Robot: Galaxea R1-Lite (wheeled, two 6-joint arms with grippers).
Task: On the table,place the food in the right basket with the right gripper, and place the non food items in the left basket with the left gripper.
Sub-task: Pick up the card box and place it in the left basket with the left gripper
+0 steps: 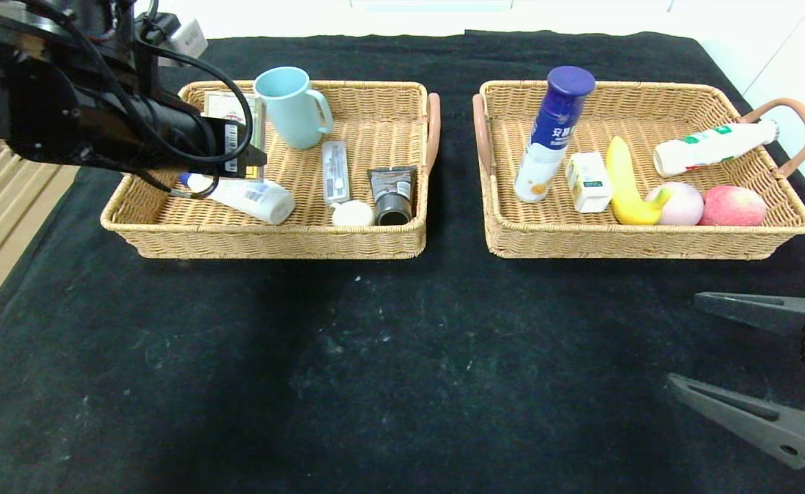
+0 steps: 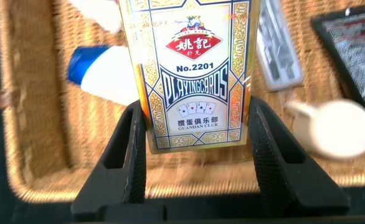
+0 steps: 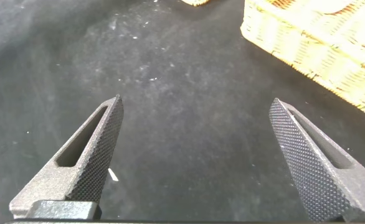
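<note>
A: Which step is this?

B: Looks like the last non-food drop. The left hand (image 2: 195, 155) grips a boxed deck of blue-and-white playing cards (image 2: 192, 74) above the far-left corner of the left woven wicker basket (image 1: 272, 240), over a white tube with a blue cap (image 1: 244, 195).

A: And the right hand (image 1: 745, 370)?

B: Spread wide, holding nothing, parked over the black table (image 1: 375, 357) at near right. The right woven wicker basket (image 1: 649, 243) already has the yellow banana (image 1: 625, 185).

A: Next?

B: Probably lower and let go clear of the pale blue mug (image 1: 292, 106).
</note>
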